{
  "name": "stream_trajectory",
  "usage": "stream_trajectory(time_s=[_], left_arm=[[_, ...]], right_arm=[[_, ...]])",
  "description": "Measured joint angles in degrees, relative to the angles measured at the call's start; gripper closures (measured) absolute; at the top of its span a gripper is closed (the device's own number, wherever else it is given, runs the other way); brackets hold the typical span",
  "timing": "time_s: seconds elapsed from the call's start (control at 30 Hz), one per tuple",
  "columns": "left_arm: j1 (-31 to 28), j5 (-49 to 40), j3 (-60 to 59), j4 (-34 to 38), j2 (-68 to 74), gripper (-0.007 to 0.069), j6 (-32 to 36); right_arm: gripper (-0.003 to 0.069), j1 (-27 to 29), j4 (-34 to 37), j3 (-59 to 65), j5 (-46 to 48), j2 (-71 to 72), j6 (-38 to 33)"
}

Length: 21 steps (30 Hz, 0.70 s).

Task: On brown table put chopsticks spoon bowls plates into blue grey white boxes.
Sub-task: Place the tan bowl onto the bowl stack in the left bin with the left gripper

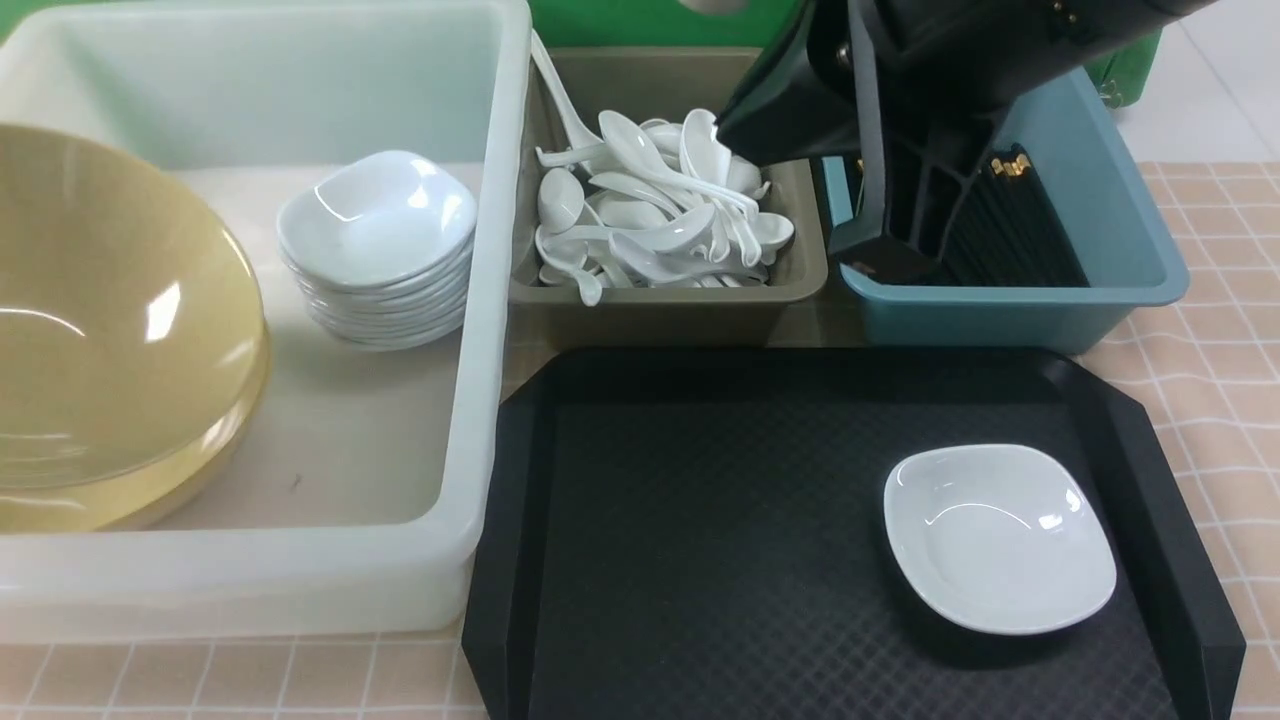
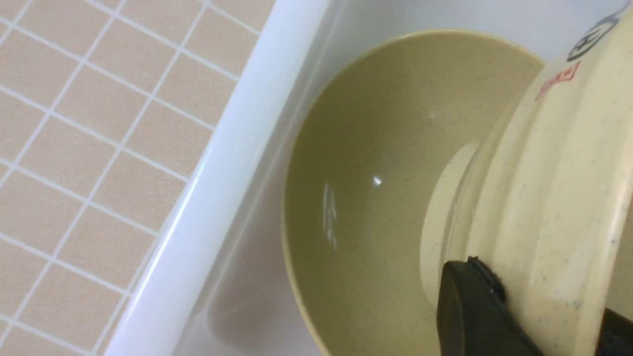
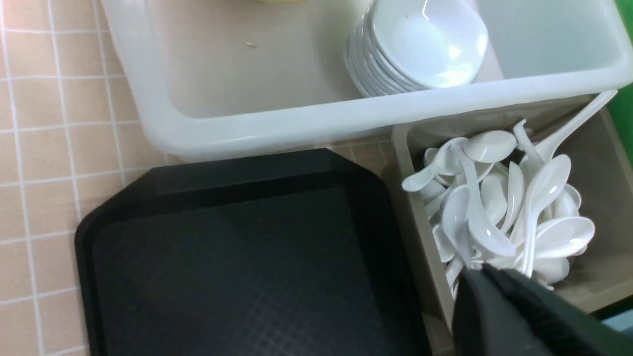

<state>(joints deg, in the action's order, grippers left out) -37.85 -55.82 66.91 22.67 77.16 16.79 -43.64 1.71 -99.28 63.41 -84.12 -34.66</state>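
**Stacking and Sorting**

Pinching the wall of a bowl in the left gripper, tilting it over a second bowl, probably for nesting the pair inside the white box at nine o'clock. Holding the right gripper closed, seemingly empty, above the spoons piled in the grey box at twelve. Storing stacked plates beside the bowls, chopsticks in the blue box at one. Leaving one plate at four o'clock on the black tray.

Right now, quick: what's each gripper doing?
Left gripper: closed on the rim of a yellow bowl.
Right gripper: closed over the spoons, nothing seen in it.
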Motion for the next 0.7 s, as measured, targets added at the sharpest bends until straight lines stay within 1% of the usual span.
stream_trajectory(time_s=[0.13,0.27,0.4,0.43,0.47,0.57,0.63,0.7], left_arm=[[0.0,2.0,-0.3,0.6,3.9,0.0613,1.0],[0.0,3.5,-0.3,-0.2,8.2,0.0552,1.9],[0.1,3.3,-0.3,-1.7,10.4,0.0371,2.0],[0.1,3.3,-0.3,-1.8,10.4,0.0362,2.0],[0.4,2.9,-0.1,-3.0,10.3,0.0297,1.9],[1.2,0.9,2.4,-7.0,9.4,0.0165,0.7],[1.3,-1.4,5.4,-8.9,8.3,0.0114,-0.8],[1.3,-4.4,9.9,-10.1,6.8,0.0088,-3.1]], right_arm=[[0.0622,0.0,-0.3,0.0,0.1,0.0,0.0],[0.0622,0.0,-0.9,0.0,0.6,0.0,0.0],[0.0622,0.0,-1.7,0.0,1.4,0.0,0.0],[0.0622,0.0,-1.7,0.0,1.4,0.0,0.0],[0.0622,0.0,-1.7,0.0,1.4,0.0,-0.1],[0.0622,0.0,-2.4,0.0,1.5,-0.1,-0.1],[0.0622,0.0,-3.1,0.0,1.7,-0.1,-0.1],[0.0622,0.0,-4.3,0.0,1.8,-0.1,0.3]])
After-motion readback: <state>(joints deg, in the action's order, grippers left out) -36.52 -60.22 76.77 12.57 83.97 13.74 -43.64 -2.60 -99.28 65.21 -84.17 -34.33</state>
